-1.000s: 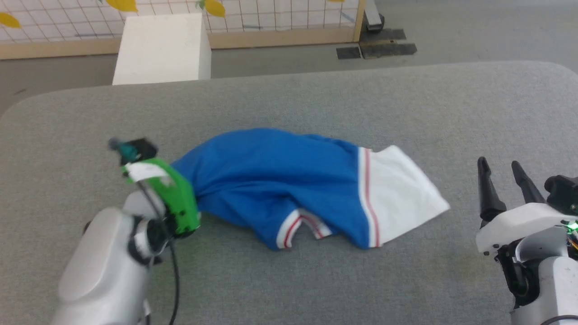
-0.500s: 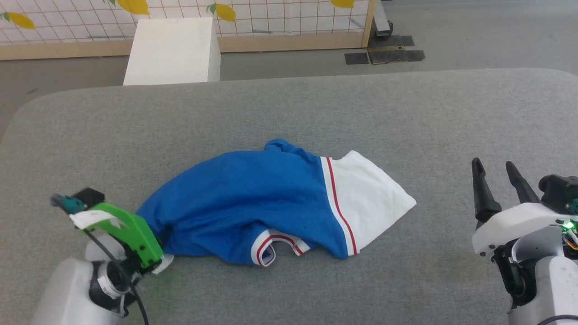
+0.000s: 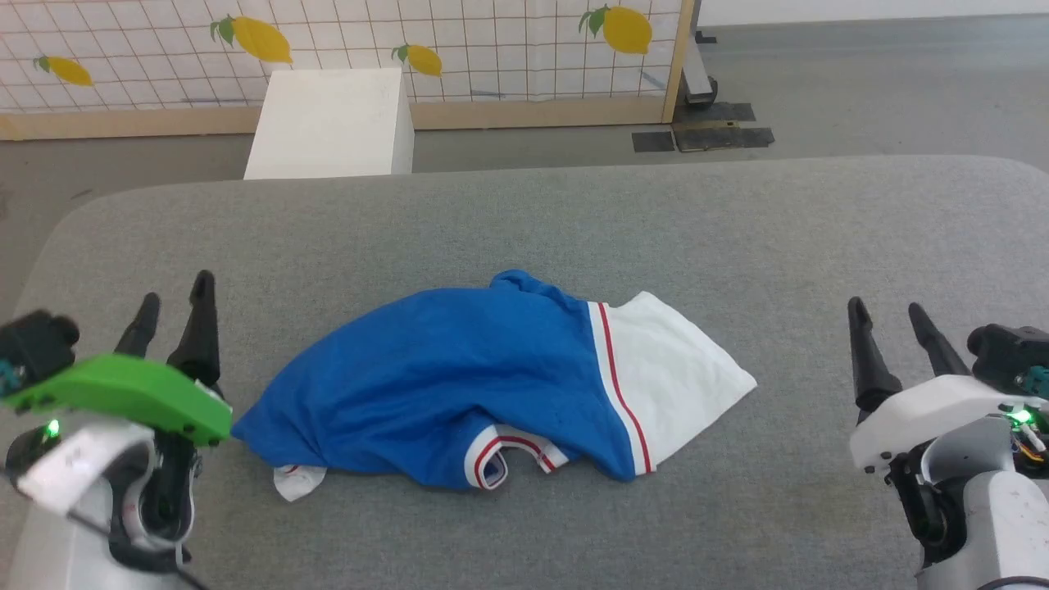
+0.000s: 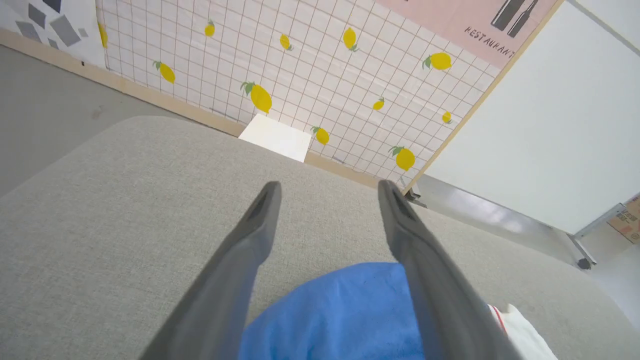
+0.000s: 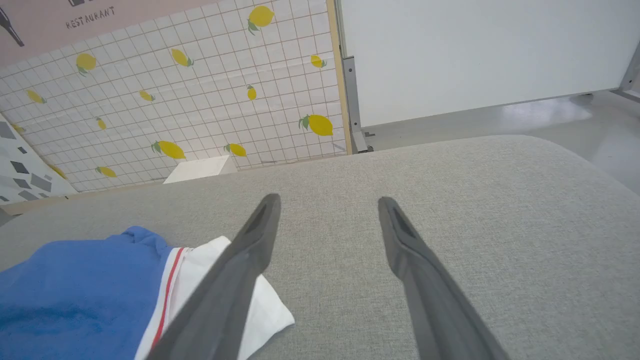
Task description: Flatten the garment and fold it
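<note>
Shirt [image 3: 459,393] lies in a crumpled heap near the middle of the grey padded table [image 3: 574,213], bunched up rather than spread flat. From my seat I see mostly its blue body. One white sleeve, set off by a red stripe, fans out toward the robot's right. The collar, with its red-and-white trim, curls at the near edge, and a small white scrap pokes out at the near left corner.

My left gripper [image 3: 176,288] sits just beside the shirt's left end with its two dark fingers spread apart. In the left wrist view blue cloth shows low between them, lying on the table, not pinched. My right gripper [image 3: 885,306] is off to the right, well apart from the white sleeve. Its fingers are likewise spread, and bare grey table shows in the gap.

Beyond the far edge of the table a white box [image 3: 332,123] stands on the floor, in front of a tiled wall panel [image 3: 492,49] printed with lemons.
</note>
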Tool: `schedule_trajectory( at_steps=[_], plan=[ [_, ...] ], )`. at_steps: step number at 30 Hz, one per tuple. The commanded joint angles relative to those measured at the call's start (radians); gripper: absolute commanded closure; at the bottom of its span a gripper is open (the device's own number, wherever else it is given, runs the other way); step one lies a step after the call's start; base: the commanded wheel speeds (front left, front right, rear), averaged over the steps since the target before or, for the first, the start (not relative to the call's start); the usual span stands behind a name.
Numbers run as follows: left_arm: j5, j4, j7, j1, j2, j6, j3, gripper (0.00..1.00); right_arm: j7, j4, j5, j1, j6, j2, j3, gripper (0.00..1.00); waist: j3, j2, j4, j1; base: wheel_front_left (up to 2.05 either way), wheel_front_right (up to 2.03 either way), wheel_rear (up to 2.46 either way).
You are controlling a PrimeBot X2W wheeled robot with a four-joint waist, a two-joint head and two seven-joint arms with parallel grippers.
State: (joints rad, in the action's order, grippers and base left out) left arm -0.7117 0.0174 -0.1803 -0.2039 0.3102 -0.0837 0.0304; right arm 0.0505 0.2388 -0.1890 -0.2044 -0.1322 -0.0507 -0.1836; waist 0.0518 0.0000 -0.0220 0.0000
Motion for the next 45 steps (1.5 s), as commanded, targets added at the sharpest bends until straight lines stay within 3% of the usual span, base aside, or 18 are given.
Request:
schedule_trajectory(
  at_steps=[1,7,12,20,26,38,39,40,45],
  plan=[
    [0.057,-0.013,0.141,0.067,-0.006,0.045,0.006,0.00,0.013,0.006,0.001,0.016,0.002,0.000,0.010,0.00,-0.006,0.0000,0.010,0.0000,0.00,0.00,0.00],
    [0.097,0.003,0.286,0.114,-0.031,0.079,-0.003,0.00,0.056,0.004,0.015,0.020,0.002,0.000,0.019,0.00,0.002,0.0000,0.029,0.0000,0.00,0.00,0.00],
    [0.103,0.010,0.327,0.130,-0.042,0.078,-0.003,0.00,0.202,0.038,0.074,-0.039,0.002,0.000,0.080,0.00,0.026,0.0000,0.025,0.0000,0.00,0.00,0.00],
    [0.102,0.006,0.344,0.116,-0.053,0.083,-0.018,0.00,0.566,0.165,0.184,-0.249,0.002,-0.007,0.179,0.00,0.088,0.0000,0.044,0.0000,0.00,0.00,0.00],
    [0.103,0.002,0.351,0.078,-0.058,0.091,-0.034,0.00,0.767,0.259,0.220,-0.347,0.002,-0.026,0.262,0.00,0.139,0.0000,0.080,0.0000,0.00,0.00,0.00],
    [0.101,-0.007,0.355,0.027,-0.066,0.100,-0.060,0.00,0.949,0.351,0.191,-0.379,0.002,-0.054,0.393,0.00,0.224,0.0000,0.114,0.0000,0.00,0.00,0.00],
    [0.100,-0.006,0.354,0.026,-0.065,0.100,-0.060,0.00,0.956,0.352,0.182,-0.379,0.002,-0.054,0.399,0.58,0.226,0.0000,0.113,0.0000,0.00,0.00,0.00],
    [0.099,-0.005,0.354,0.025,-0.065,0.100,-0.061,0.00,0.954,0.348,0.171,-0.380,0.002,-0.056,0.401,0.99,0.227,0.0000,0.112,0.0000,0.00,0.00,0.00],
    [0.097,0.002,0.353,0.027,-0.062,0.098,-0.061,0.00,0.943,0.326,0.139,-0.391,0.002,-0.070,0.377,1.00,0.212,0.0000,0.101,0.0000,0.00,0.00,0.00]
  ],
)
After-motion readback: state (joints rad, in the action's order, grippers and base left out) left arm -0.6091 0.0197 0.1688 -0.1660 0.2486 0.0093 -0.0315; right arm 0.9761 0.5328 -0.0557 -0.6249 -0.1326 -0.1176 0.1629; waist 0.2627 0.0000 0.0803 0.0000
